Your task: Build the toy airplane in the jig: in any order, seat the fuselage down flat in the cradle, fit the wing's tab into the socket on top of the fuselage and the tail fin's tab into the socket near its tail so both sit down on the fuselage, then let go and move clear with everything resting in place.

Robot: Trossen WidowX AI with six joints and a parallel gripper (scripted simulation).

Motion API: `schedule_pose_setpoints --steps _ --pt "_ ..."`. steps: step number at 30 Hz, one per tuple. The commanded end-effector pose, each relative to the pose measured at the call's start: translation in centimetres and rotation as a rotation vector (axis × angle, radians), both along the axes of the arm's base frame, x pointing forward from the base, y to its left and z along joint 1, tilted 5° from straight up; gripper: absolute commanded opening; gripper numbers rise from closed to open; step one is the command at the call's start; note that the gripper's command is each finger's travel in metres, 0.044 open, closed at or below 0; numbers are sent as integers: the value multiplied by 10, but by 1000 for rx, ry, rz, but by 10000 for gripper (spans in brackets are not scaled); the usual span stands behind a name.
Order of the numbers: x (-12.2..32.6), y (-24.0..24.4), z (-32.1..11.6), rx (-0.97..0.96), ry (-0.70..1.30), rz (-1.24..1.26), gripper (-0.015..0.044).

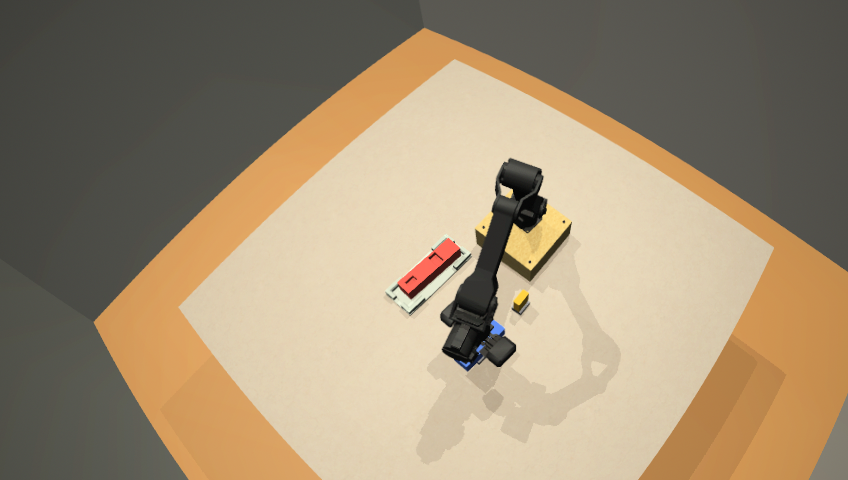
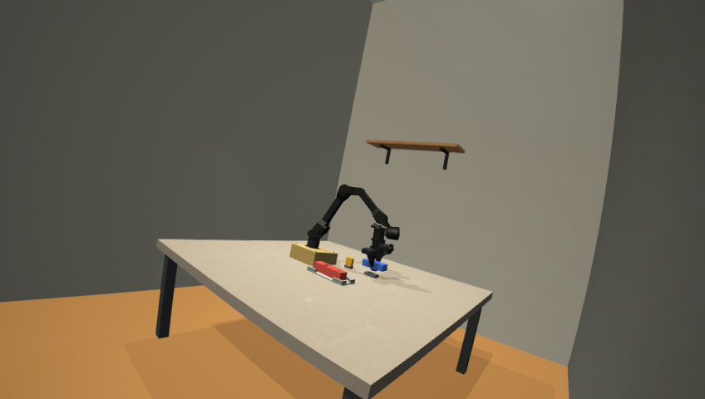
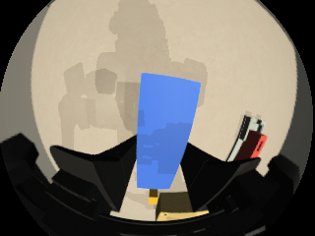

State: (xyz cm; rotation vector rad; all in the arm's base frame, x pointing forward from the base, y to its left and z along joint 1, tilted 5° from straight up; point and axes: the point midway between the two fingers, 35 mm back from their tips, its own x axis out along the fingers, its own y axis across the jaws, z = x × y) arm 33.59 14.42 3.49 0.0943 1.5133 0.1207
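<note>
Indoors, pale tabletop [image 1: 285,285] [image 2: 277,291] [image 3: 231,59]; grey walls [image 1: 178,89] [image 2: 173,123]; orange floor [image 1: 226,178] [image 2: 74,336].

Soft-edged arm shadows on a bright tabletop, dim walls, seemingly curved wrist-view edges.

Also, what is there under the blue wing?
Under the blue wing, the exterior view shows a small dark block on the table; any tab beneath cannot be made out.
</note>
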Motion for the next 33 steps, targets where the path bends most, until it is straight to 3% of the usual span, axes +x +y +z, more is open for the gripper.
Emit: schedule_pose_setpoints --steps 1,33 --pt "2 0 13 1 -6 3 0" --pt "-13 -12 95 -46 26 67 0"
